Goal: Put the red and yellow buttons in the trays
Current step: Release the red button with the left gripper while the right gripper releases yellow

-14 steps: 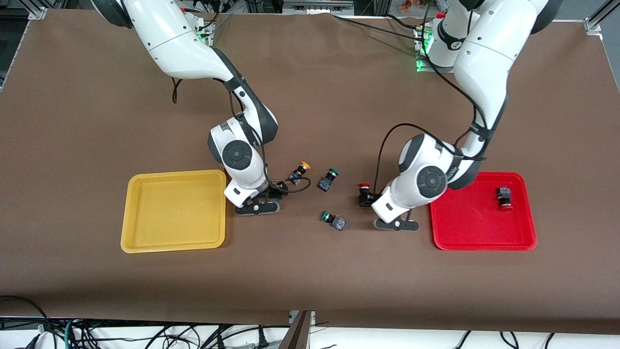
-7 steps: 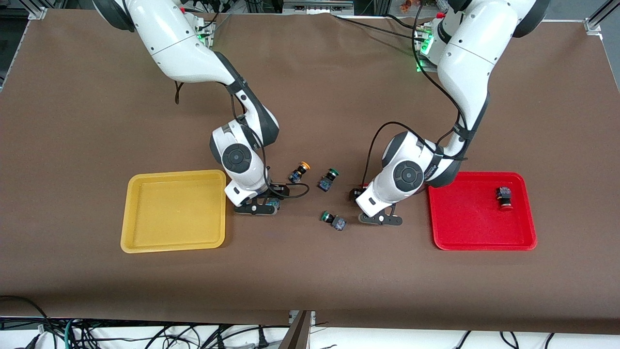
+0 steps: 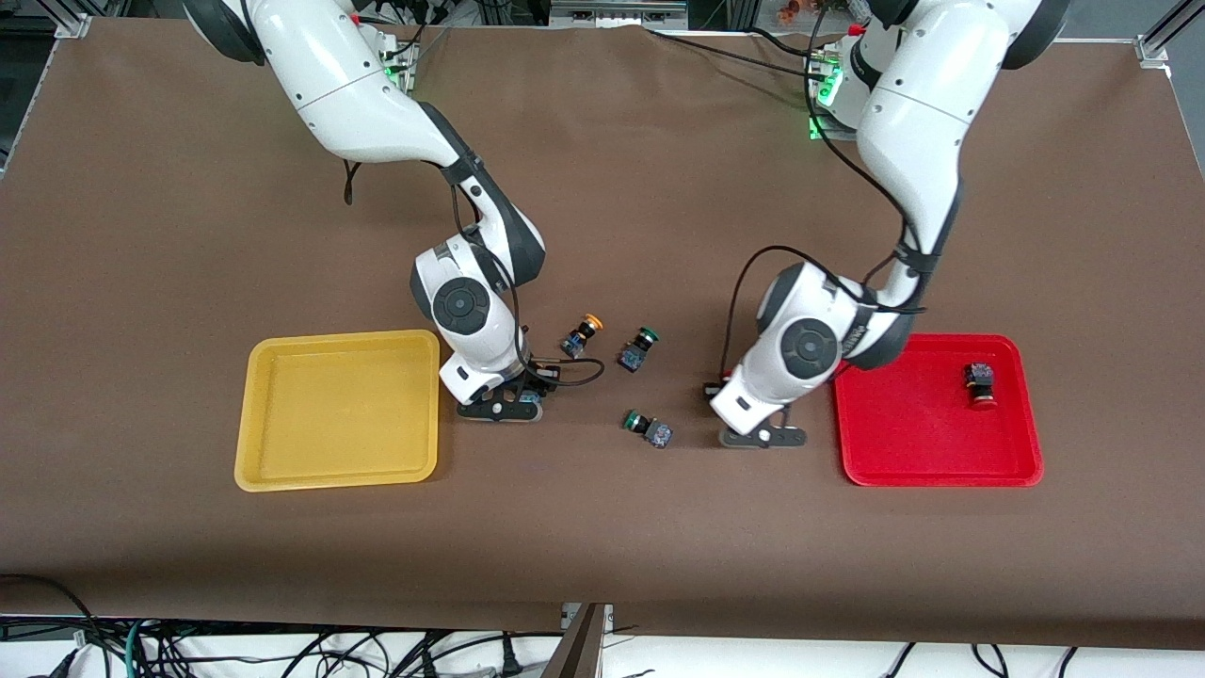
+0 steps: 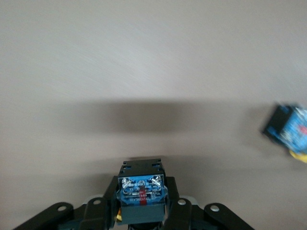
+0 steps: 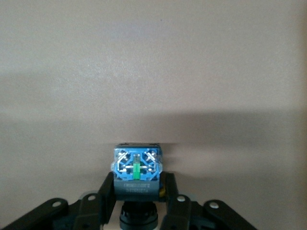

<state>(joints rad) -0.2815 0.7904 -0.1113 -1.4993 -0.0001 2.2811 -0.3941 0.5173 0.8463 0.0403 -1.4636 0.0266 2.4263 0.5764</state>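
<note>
Two grippers loaded. Left gripper (image 4: 142,197): fingers narrow, clamped on the dark blocky body of a small red-capped push-button switch (image 4: 142,184), contact block toward the wrist camera, cap hidden. A second ago this red button stood on the brown table (image 3: 602,546) beside the hand. The hand swung in over it, and now it is back nearer the shallow red plastic tray (image 3: 904,476), with the spot bare, so I judge the pick made and the carry begun. It hangs low over the cloth just beside the tray's rim, mid-table toward the left arm's end. Right gripper (image 5: 137,194): barely shifted, closed on another dark switch (image 5: 137,165), presumably yellow-capped, low beside the shallow yellow plastic tray (image 3: 329,476), which holds nothing. Second red-capped switch (image 3: 980,386) already lies in the red tray. Second yellow-capped switch (image 3: 582,333) lies loose mid-table, nearer the robots' edge. Two green-capped switches (image 3: 637,349) (image 3: 648,428) untouched. Judgement: one red placed, one nearly; both yellows remain.
</note>
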